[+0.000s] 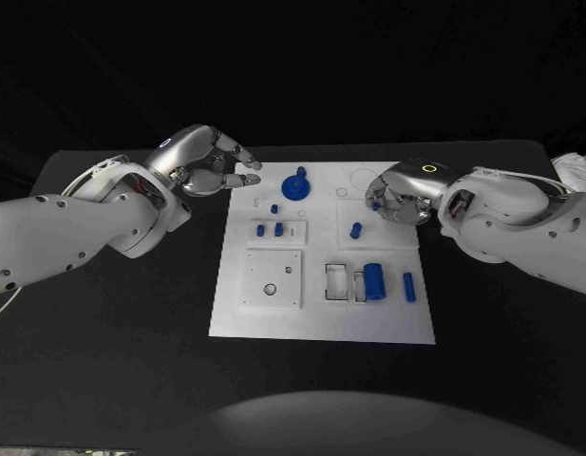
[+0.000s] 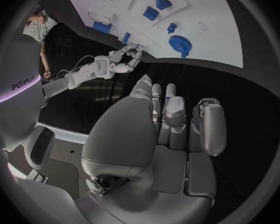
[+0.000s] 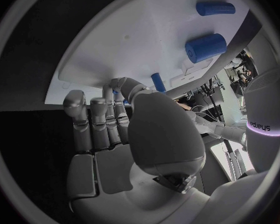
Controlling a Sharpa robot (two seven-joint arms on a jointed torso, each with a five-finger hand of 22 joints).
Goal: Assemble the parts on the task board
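Head view: task board (image 1: 323, 323) sits mid-worktop, parts scattered across it, one in the right hand, so I judge we're just past the grasp. Blue cylinder (image 1: 373, 282) lies beside a white tray (image 1: 336, 282), can't tell what's inside. Left hand (image 1: 211, 163) empty, right hand (image 1: 397, 198) closed on a small blue part.

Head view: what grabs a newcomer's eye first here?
The white task board in the middle of the black table, dotted with small blue parts. Most striking on it is the blue gear near the board's far edge, with a fat blue cylinder lying toward the near right. The left hand hangs off the board's far left corner and the right hand at its right edge, the right one holding a small blue part.
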